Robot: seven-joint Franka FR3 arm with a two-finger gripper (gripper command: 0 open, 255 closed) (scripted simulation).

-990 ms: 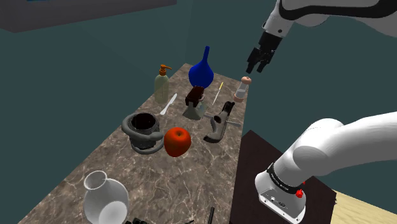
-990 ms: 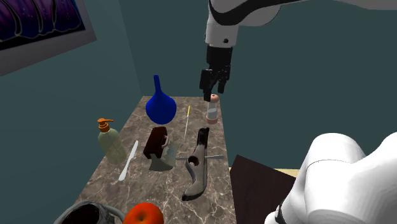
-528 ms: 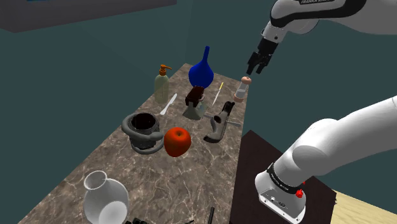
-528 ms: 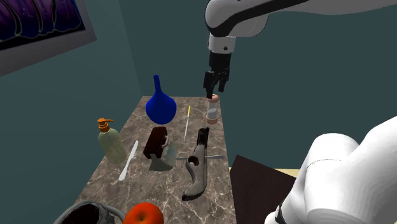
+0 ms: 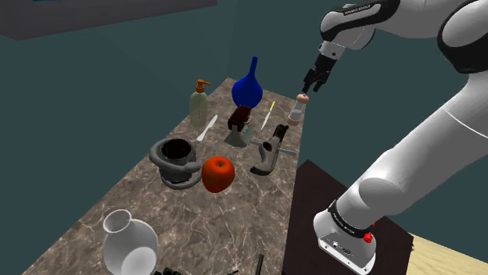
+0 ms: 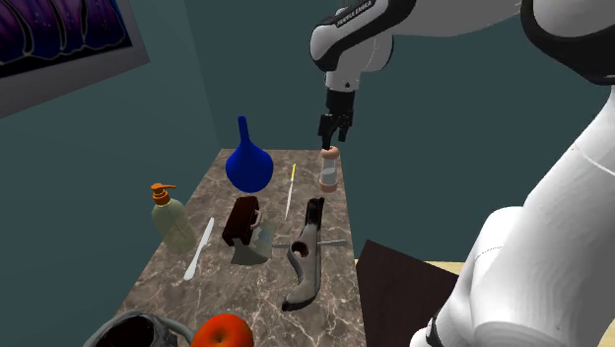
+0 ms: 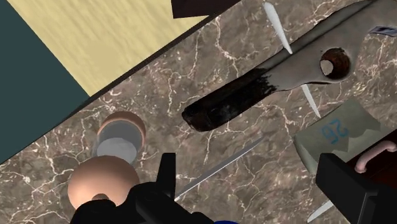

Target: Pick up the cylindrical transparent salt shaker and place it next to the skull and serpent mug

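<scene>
The salt shaker [image 5: 297, 108] is a small clear cylinder with a pinkish cap, standing near the far right edge of the marble table [image 5: 203, 226]. My black gripper [image 5: 313, 81] hovers just above it, open and empty. In the second exterior view the gripper [image 6: 332, 132] hangs right over the shaker [image 6: 329, 170]. In the wrist view the shaker [image 7: 108, 172] lies outside the gap, beside one of the fingers [image 7: 167, 181]. The dark mug with a grey serpent coil [image 5: 177, 160] stands mid-table beside a red apple [image 5: 218, 173].
A blue long-necked vase [image 5: 247, 87], a soap dispenser [image 5: 199, 105], a brown object [image 5: 238, 119] and a long grey tool [image 5: 270, 150] crowd the table's far end. A thin yellow-handled knife [image 5: 267, 114] lies near the shaker. A glass vase [image 5: 129, 244] stands near the front.
The gripper has sunk a little toward the shaker's cap while the arm's upper links have swung downward. Nothing on the table has moved.
</scene>
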